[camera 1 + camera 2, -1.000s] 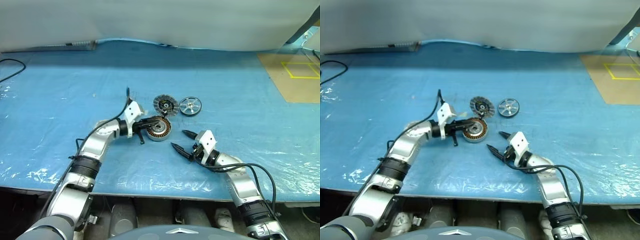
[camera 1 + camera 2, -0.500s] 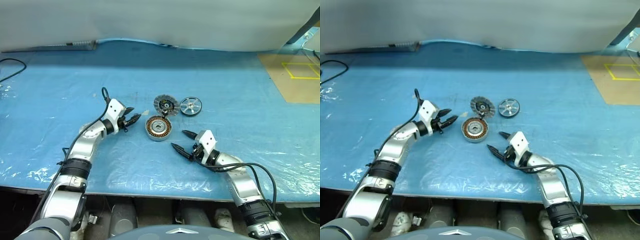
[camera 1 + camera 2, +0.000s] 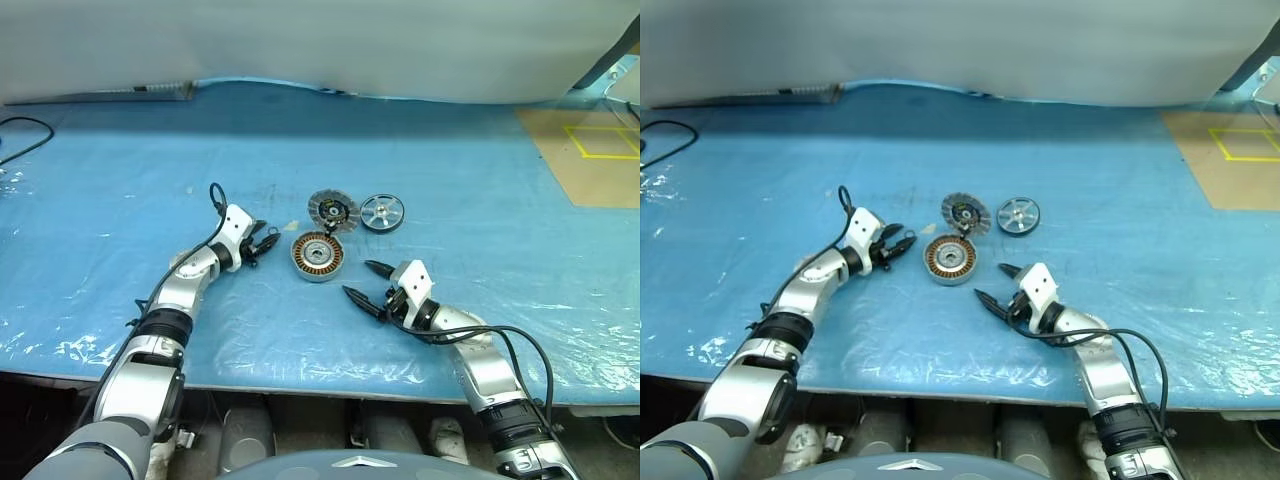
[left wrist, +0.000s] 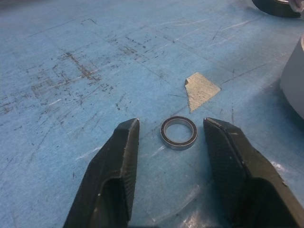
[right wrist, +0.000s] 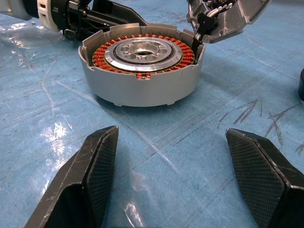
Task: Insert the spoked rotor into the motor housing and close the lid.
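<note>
**Left-wrist view: fingers spread around a small ring, housing open beside them**

Left-wrist view puts our left gripper (image 4: 167,137) low over the blue plastic-covered table (image 3: 120,150), its two black fingers (image 4: 121,156) spread, with a small dark-edged metal ring (image 4: 178,132) lying flat on the sheet between the tips. Neither finger touches the ring. Just beyond it sits a pale scrap of tape (image 4: 201,89).

From the head cameras, the short round metal motor housing (image 3: 318,256) stands upright near the table's middle, just beside the left gripper's tips and apart from them. Its top is open: we see the ring of copper-brown windings around a silver centre, and nothing else resting inside.

The flat grey ribbed lid (image 3: 332,210) with a dark centre is just behind the housing; in the right-wrist view it leans tilted, its edge close to or against the housing's rim. The small shiny silver spoked rotor (image 3: 381,212) lies flat on the table just beside the lid, away from the housing.

Our right gripper (image 3: 362,280) hovers near the housing with its fingers (image 5: 90,171) spread wide, holding nothing.
</note>
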